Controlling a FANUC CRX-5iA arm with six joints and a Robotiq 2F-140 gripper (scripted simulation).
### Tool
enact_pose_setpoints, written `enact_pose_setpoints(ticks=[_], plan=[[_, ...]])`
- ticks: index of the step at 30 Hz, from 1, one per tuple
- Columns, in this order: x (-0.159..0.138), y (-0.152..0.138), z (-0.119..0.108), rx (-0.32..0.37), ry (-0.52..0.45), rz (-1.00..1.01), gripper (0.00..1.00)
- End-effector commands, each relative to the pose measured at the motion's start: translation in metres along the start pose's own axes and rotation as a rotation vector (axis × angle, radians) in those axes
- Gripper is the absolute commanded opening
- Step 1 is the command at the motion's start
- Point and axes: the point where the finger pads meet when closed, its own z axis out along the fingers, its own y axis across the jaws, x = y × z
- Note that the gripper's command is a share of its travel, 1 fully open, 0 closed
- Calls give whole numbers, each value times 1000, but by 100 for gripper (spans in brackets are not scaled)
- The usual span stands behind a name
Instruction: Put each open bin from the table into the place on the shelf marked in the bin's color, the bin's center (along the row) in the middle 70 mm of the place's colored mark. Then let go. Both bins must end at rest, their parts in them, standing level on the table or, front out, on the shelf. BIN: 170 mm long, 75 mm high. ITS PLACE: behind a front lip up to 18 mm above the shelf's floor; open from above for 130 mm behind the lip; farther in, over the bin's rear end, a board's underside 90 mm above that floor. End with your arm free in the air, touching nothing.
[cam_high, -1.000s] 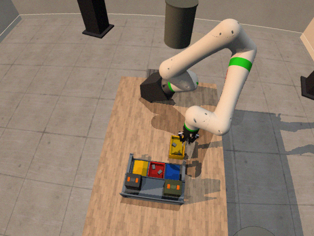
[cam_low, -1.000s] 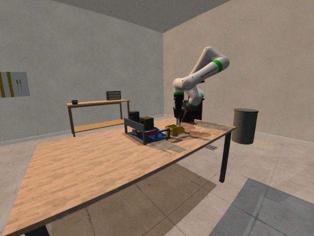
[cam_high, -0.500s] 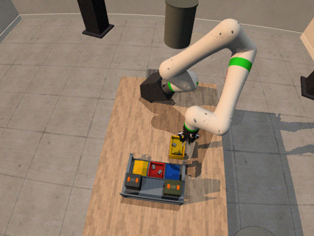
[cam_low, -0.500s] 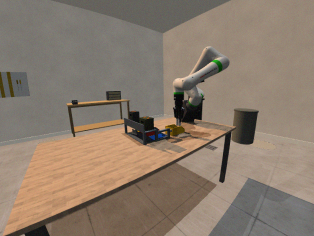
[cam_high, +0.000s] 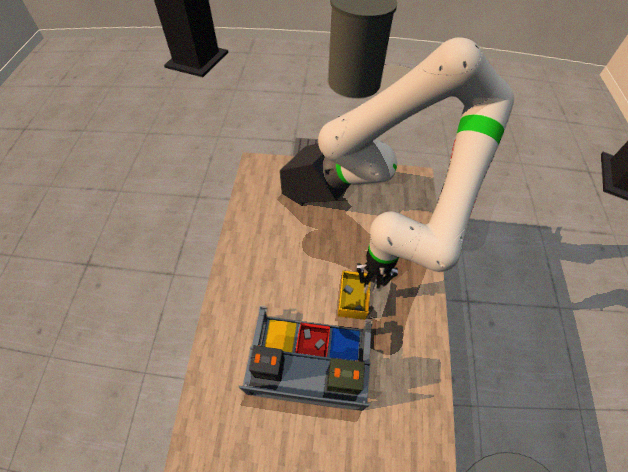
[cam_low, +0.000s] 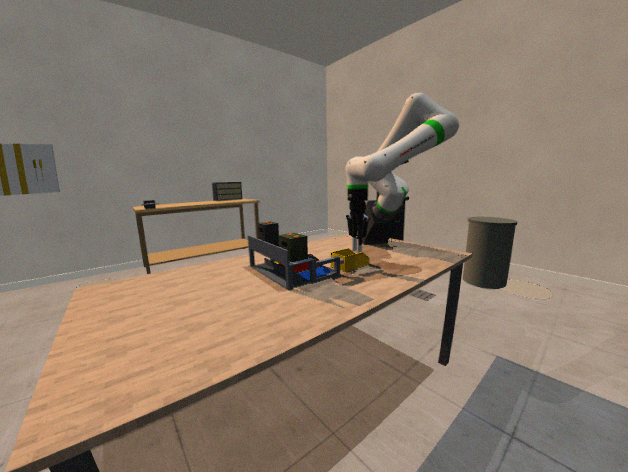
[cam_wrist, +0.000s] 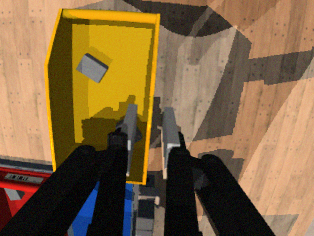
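Observation:
The yellow bin (cam_high: 354, 300) stands on the table just behind the shelf's right end, with grey parts (cam_wrist: 93, 68) inside; it also shows in the wrist view (cam_wrist: 103, 94) and the side view (cam_low: 349, 259). My gripper (cam_wrist: 149, 119) points straight down over the bin's right long wall, one finger inside and one outside. The fingers stand narrowly open with small gaps to the wall. The gripper also shows in the top and exterior views (cam_high: 372, 285) (cam_low: 356, 247). On the shelf (cam_high: 309, 357) the red bin (cam_high: 312, 339) sits in the middle place. The yellow mark (cam_high: 280, 334) is on the left and the blue mark (cam_high: 345, 344) on the right.
A dark box (cam_high: 266, 361) and an olive box (cam_high: 345, 375) with orange latches stand on the shelf's upper board. The arm's base (cam_high: 309, 177) is at the table's far end. An olive barrel (cam_low: 489, 251) stands on the floor beside the table.

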Motion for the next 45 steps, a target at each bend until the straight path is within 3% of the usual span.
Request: enact_pose_setpoints(ticks=[1, 45], plan=[[0, 0, 1, 0, 0, 0, 15], [0, 0, 41, 0, 0, 0, 15]])
